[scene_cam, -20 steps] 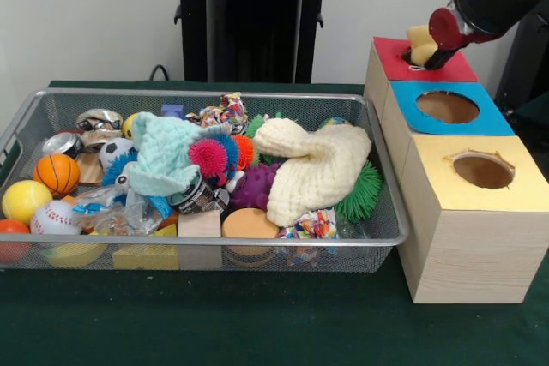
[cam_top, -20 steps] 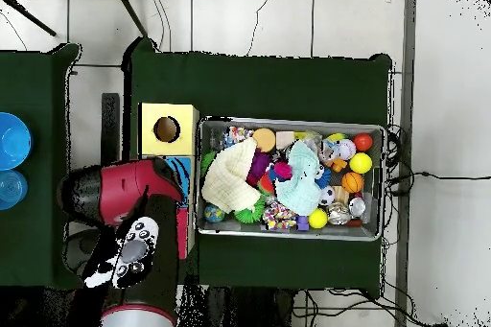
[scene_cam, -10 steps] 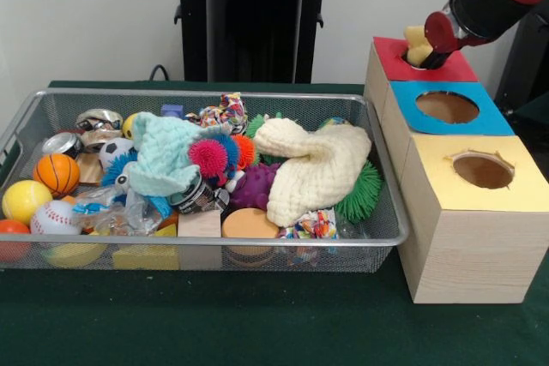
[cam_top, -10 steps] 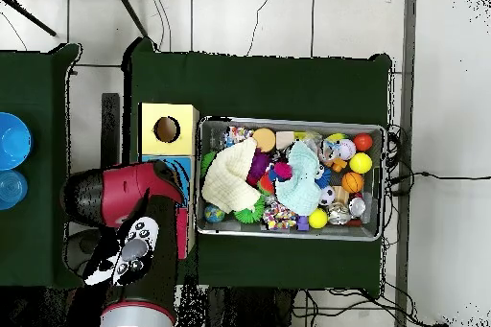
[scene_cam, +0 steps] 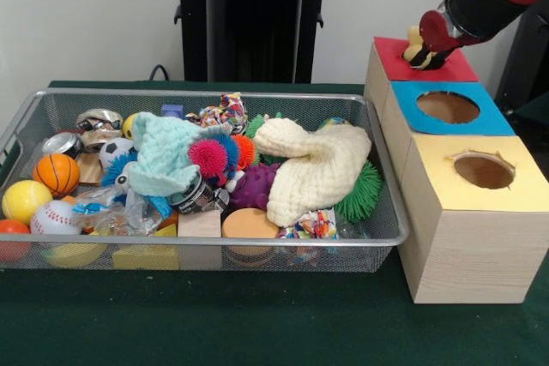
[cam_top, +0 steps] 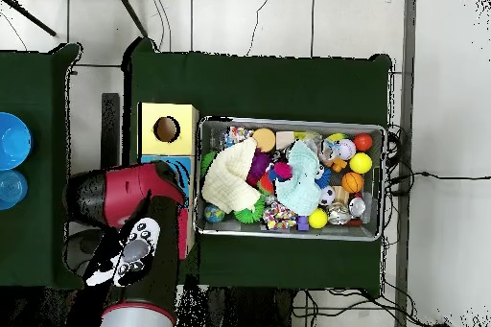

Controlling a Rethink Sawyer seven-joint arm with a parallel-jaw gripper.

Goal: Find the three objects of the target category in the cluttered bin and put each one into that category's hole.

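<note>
The wire mesh bin (scene_cam: 206, 243) fills the left and middle of the front view, packed with toys; it also shows in the overhead view (cam_top: 288, 123). The red-faced wooden box (scene_cam: 390, 51) stands farthest back in the row of boxes at the right. My gripper (scene_cam: 424, 51) hangs right over its hole, which is hidden beneath it. The gripper is open by a pale yellow object (scene_cam: 415, 35), just above the red face. In the overhead view my red arm (cam_top: 129, 198) covers the red box and the gripper.
A blue-faced box (scene_cam: 446, 107) and a yellow-faced box (scene_cam: 483, 171) stand nearer in the same row. The bin holds a cream knit cloth (scene_cam: 313, 169), a mint knit hat (scene_cam: 167, 152), balls (scene_cam: 57, 173), spiky toys and blocks. The black pedestal (scene_cam: 253, 15) stands behind.
My gripper has come down slightly over the red box with the yellow object still by it; less of the object shows now. The bin's contents have not moved.
</note>
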